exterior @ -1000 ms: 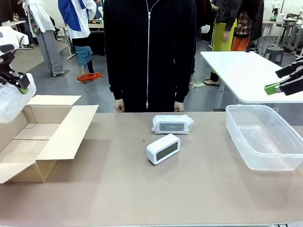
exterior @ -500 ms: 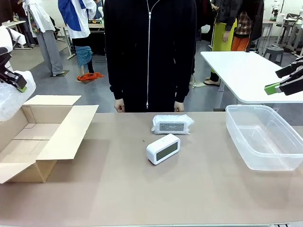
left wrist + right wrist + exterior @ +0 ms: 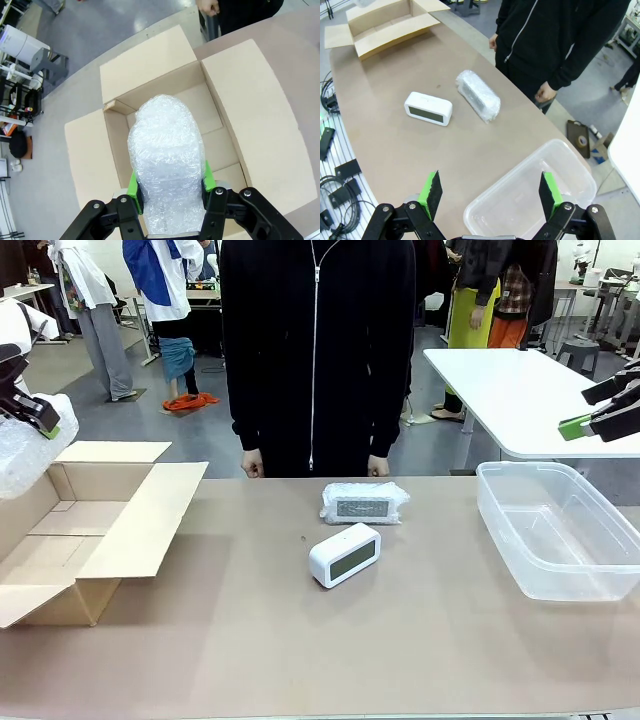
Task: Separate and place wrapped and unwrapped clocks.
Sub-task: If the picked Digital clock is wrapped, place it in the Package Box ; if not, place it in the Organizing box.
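My left gripper hangs above the open cardboard box, shut on a bubble-wrapped clock. A second wrapped clock lies on the table in front of the person. Just nearer sits the unwrapped white clock with its grey screen. My right gripper stands open and holds nothing, raised over the clear plastic container at the right.
A person in a black zip jacket stands at the far edge, both hands resting near the table's rim. The box's flaps lie spread open at the left. A white table stands behind to the right.
My left gripper with the wrapped clock has shifted only slightly above the box. The right arm, the clocks on the table and the person have not moved.
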Available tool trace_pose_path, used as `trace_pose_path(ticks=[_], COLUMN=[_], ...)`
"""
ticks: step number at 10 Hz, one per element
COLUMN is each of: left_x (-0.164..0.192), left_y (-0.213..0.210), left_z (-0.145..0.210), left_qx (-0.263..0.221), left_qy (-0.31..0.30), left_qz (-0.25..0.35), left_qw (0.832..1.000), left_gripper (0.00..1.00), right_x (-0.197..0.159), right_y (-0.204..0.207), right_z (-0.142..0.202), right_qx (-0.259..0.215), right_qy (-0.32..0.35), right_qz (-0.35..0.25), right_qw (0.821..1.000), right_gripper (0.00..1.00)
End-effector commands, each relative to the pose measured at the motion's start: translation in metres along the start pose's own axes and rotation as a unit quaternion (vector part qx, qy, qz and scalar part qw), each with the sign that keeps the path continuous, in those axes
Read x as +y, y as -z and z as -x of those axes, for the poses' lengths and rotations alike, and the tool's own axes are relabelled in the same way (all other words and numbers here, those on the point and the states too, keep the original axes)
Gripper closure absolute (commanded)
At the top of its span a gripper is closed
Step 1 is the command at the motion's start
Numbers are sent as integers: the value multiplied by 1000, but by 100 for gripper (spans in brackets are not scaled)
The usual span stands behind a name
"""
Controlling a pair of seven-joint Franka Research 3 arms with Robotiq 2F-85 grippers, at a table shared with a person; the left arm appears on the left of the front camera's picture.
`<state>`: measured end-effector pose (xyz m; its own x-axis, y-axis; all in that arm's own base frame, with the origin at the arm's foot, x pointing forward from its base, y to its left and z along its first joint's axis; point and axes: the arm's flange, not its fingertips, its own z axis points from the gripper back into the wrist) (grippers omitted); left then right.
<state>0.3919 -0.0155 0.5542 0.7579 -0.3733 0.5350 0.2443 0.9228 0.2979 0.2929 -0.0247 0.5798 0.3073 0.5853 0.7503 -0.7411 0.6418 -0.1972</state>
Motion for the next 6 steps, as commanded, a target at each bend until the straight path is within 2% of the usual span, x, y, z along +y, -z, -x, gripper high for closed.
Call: trace_pose_path(ticks=[1, 4, 6], left_x=[0, 0, 38], left_y=[-1, 0, -8], left_z=[0, 0, 13], left_qx=[-1, 0, -14], left_qy=[2, 0, 37], left_qz=[-2, 0, -2], left_qw=[1000, 1000, 999], left_gripper=[47, 47, 47], right_x=[0, 0, 0], right_y=[2, 2, 2], right_z=[0, 0, 0], right_qx=[-4, -4, -4], right_qy=[3, 3, 3], right_qz=[-8, -8, -8], right_qw=[1000, 1000, 1000], right_gripper=[0, 0, 0])
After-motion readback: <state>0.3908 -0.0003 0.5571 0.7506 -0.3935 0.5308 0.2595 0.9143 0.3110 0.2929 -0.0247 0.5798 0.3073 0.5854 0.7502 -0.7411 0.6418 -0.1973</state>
